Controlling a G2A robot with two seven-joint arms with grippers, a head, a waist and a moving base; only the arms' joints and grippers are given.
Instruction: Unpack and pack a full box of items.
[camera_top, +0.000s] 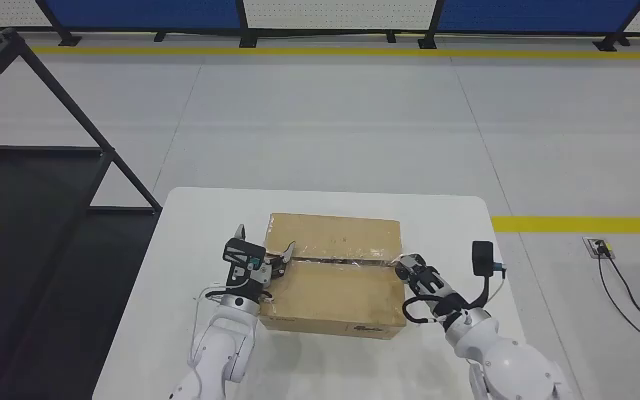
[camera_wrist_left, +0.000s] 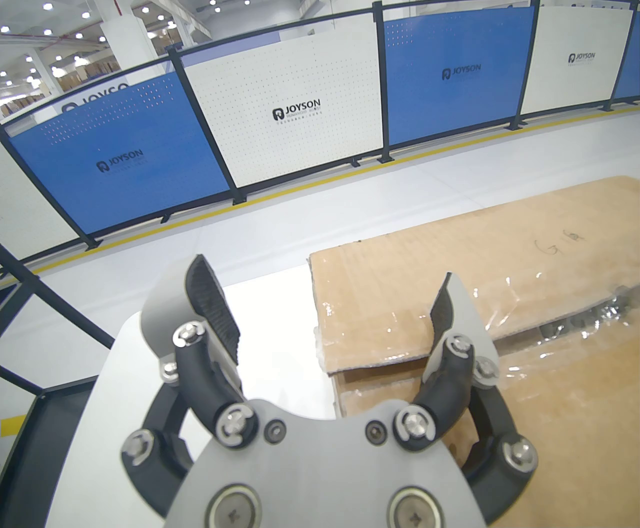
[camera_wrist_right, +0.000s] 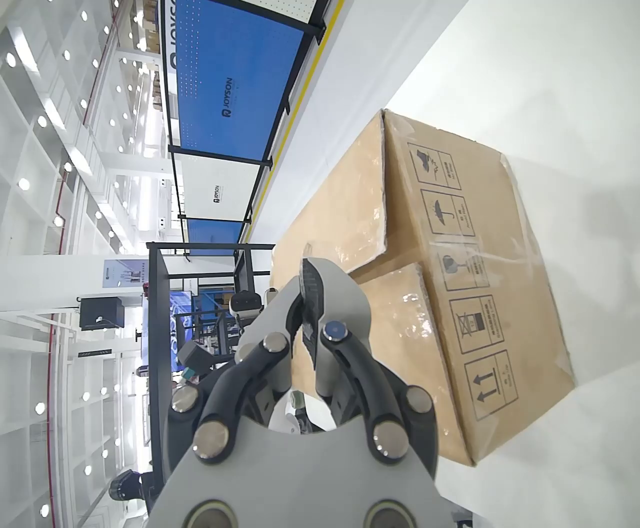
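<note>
A brown cardboard box (camera_top: 335, 272) lies on the white table (camera_top: 180, 260), its top flaps down with a narrow dark seam between them and torn clear tape along it. My left gripper (camera_top: 258, 250) stands open at the box's left end, one finger (camera_wrist_left: 452, 320) over the flap edge, the other finger (camera_wrist_left: 212, 305) out over the table. In the left wrist view the box (camera_wrist_left: 500, 270) shows one flap lifted slightly above the other. My right gripper (camera_top: 410, 268) is shut at the right end of the seam, fingertips (camera_wrist_right: 310, 290) pressed together above the box (camera_wrist_right: 450, 240).
A black metal frame (camera_top: 60, 130) stands off the table's left side. Blue and white fence panels (camera_wrist_left: 300, 110) line the far floor behind a yellow line. A black device (camera_top: 483, 256) rides on the right arm.
</note>
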